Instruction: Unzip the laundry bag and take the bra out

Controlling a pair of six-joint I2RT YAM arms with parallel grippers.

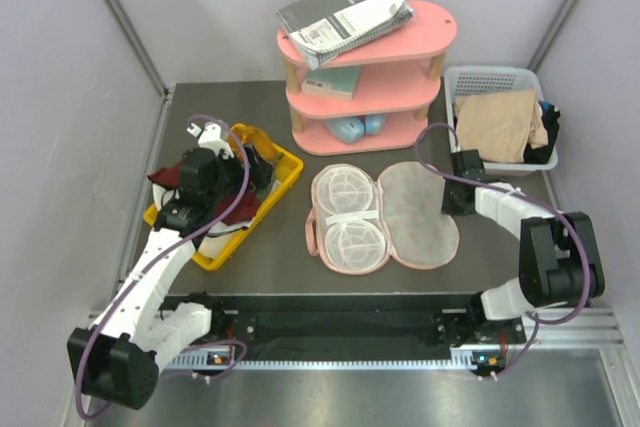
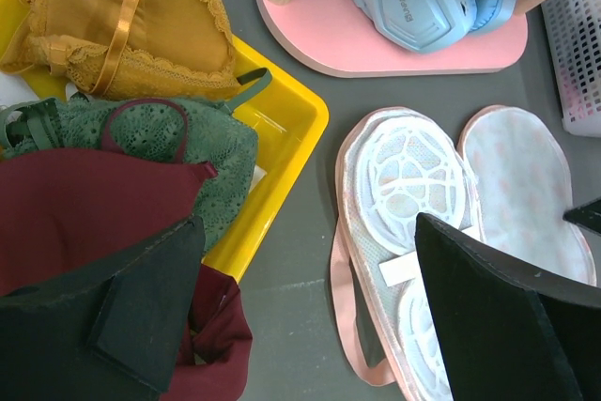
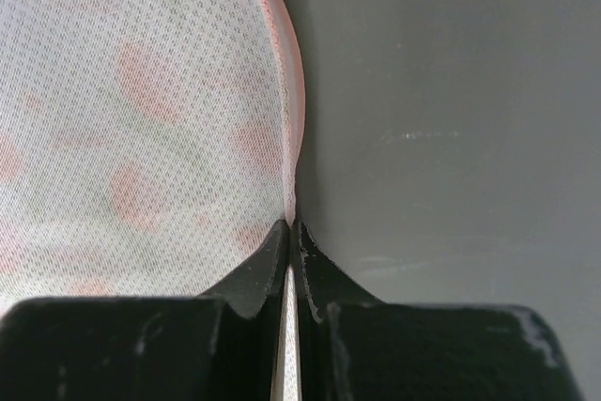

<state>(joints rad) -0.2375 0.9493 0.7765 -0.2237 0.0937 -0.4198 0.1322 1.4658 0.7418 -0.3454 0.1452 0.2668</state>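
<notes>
The laundry bag (image 1: pixel 420 212) lies unzipped and spread flat in two oval halves at mid-table; its left half (image 2: pixel 413 166) shows a white lattice insert, and a pink loop strap (image 2: pixel 340 298) trails from it. My right gripper (image 1: pixel 458 197) is shut on the pink trim of the bag's right half (image 3: pixel 141 119), pinching the edge between its fingertips (image 3: pixel 291 224). The dark maroon bra (image 2: pixel 84 223) lies in the yellow bin (image 2: pixel 282 176), one end hanging over the rim. My left gripper (image 2: pixel 305 232) hovers open above the bin's edge (image 1: pixel 205 182), one finger over the bra.
The yellow bin (image 1: pixel 290 169) also holds a green lace garment (image 2: pixel 178 138) and a mustard one (image 2: pixel 131 25). A pink shelf (image 1: pixel 365 47) with books stands at the back. A white basket (image 1: pixel 490 77) with a beige cloth (image 1: pixel 497 122) sits at the back right.
</notes>
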